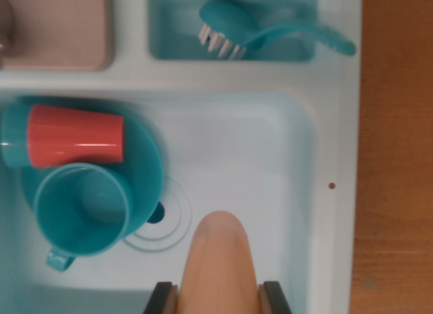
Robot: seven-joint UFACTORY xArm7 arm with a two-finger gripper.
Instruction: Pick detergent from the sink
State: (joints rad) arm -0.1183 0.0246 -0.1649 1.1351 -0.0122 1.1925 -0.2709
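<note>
Wood-grain worktop [396,158] runs down the wrist view's right edge, beside a pale blue toy sink unit [338,124].

1. Sink basin [237,145]: a rectangular recess filling the middle of the unit. A round drain ring [169,222] sits on its floor.
2. End effector [218,297]: at the bottom edge of the view, over the near part of the basin. Its two dark fingers [161,299] stand on either side of the detergent [223,260] and are clamped on it.
3. Detergent: a peach-coloured, round-topped bottle, held between the fingers and pointing toward the basin's centre, just beside the drain ring.
4. Teal plate [145,158]: lies in the basin's left part. A red cup [74,136] rests on its side on the plate, toward the far edge.
5. Teal mug [84,209]: upright on the plate, mouth up, handle toward the near edge, touching the red cup.
6. Upper tray [162,23]: a recess at the unit's far edge holding a teal brush [237,23], bristles down-left, handle reaching the right corner.
7. Pinkish-beige block [57,26]: far left corner.
</note>
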